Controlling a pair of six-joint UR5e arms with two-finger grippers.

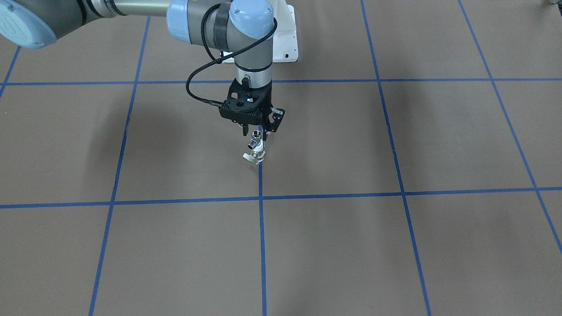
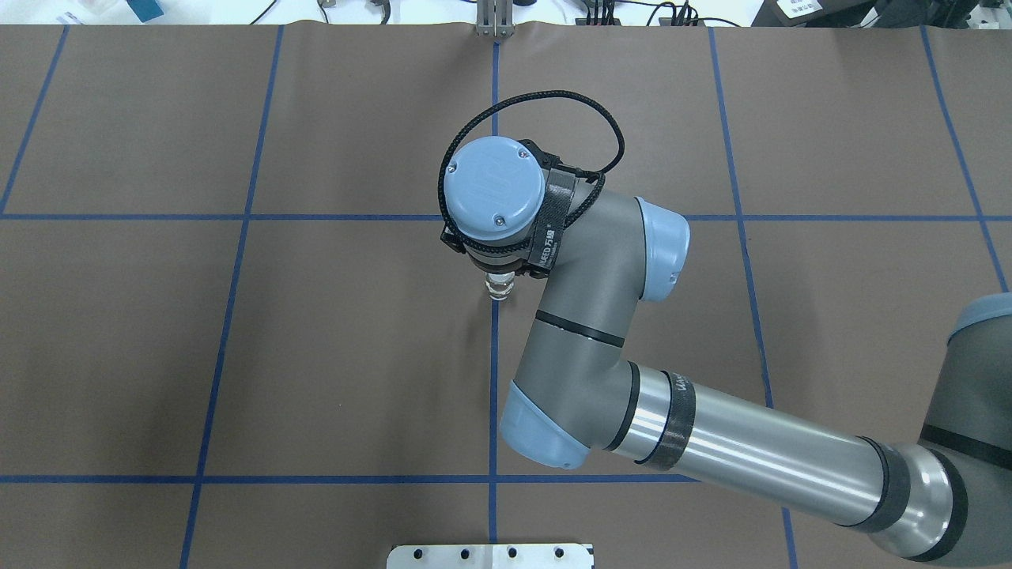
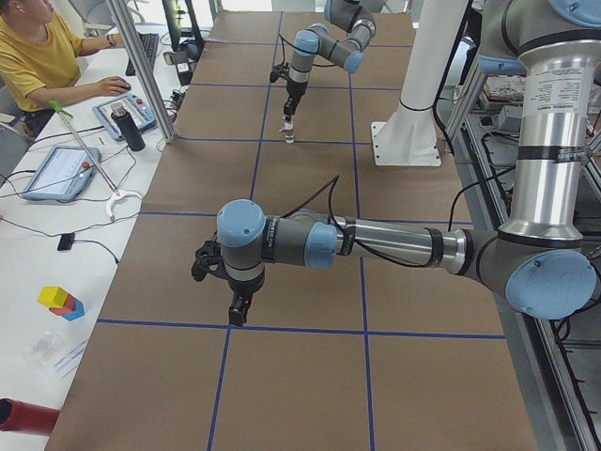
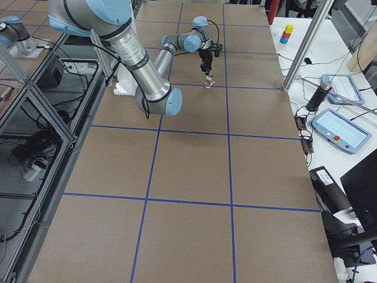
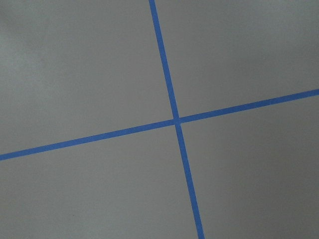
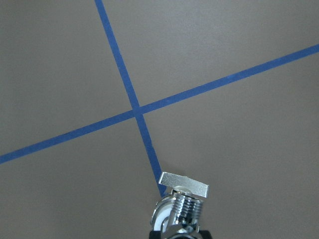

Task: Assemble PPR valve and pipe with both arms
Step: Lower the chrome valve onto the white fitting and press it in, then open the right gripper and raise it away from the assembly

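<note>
The PPR valve (image 1: 258, 155), white-ended with a small white lever tab, and the chrome pipe (image 1: 255, 143) stand together as one short piece over a blue tape line. My right gripper (image 1: 254, 133) points down and is opening around the pipe's upper end, with the valve at the lower end on the mat. In the right wrist view the piece (image 6: 182, 206) shows at the bottom edge, lever tab outward. In the overhead view it (image 2: 500, 288) peeks out from under the wrist. My left gripper (image 3: 238, 313) hovers high over bare mat, far from the piece. I cannot tell whether it is open.
The white pedestal base (image 1: 285, 44) stands behind the right gripper. Blue tape lines (image 5: 174, 121) grid the brown mat. An operator (image 3: 38, 56), tablets and aluminium posts (image 3: 141, 66) line the far table edge.
</note>
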